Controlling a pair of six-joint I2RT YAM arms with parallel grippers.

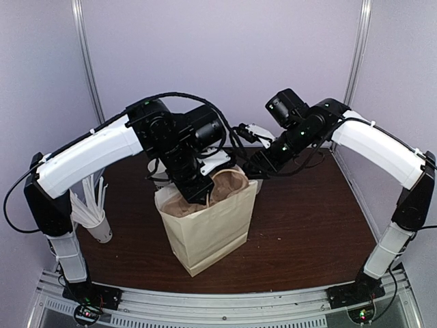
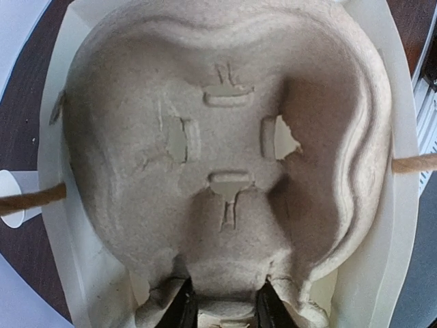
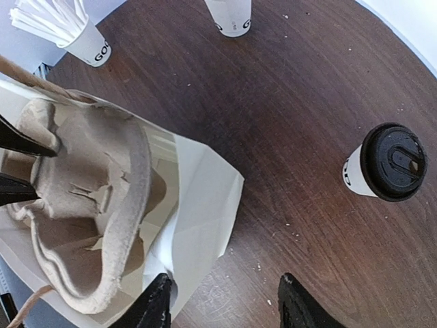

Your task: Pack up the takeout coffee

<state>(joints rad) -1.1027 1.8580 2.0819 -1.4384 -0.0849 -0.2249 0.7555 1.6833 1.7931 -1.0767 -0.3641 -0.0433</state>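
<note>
Seating the pulp carrier (image 2: 225,137) looks like the step in hand: the left claw (image 2: 229,311) pinches its middle bridge, and it lies tilted inside the open paper bag (image 1: 205,236), its wells empty. The takeout coffee (image 3: 386,164) stands lidded and upright on the desk (image 3: 273,102), well apart from the bag. The right claw (image 3: 229,304), spread and empty, hovers by the bag's edge; next it likely must reach the cup and grip below the lid.
</note>
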